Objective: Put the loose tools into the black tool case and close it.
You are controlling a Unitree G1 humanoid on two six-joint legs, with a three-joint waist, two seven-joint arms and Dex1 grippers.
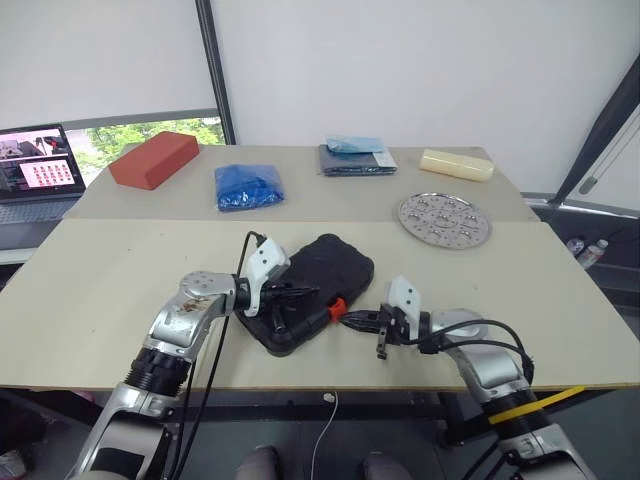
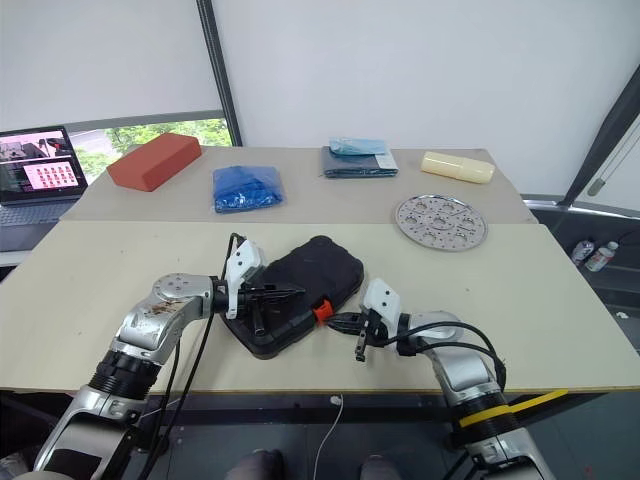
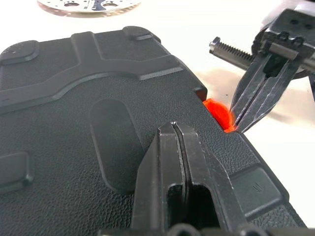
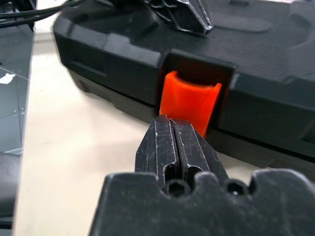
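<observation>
The black tool case (image 1: 325,265) lies closed and flat in the middle of the table, its small orange latch (image 4: 189,101) on the side edge facing my right arm. My left gripper (image 1: 300,292) is shut, with its tips resting on the textured lid (image 3: 74,98) just inward of the latch. From the right, my right gripper (image 2: 332,322) is also shut, and its tips touch the lower part of the orange latch (image 3: 216,109). The loose tools are out of view.
A round perforated metal tray (image 1: 444,218) sits behind and to the right of the case. Along the back lie a red block (image 1: 154,159), a blue bag (image 1: 248,186), a dark folded cloth (image 1: 355,158) and a pale yellow block (image 1: 457,164). A laptop (image 1: 38,170) stands far left.
</observation>
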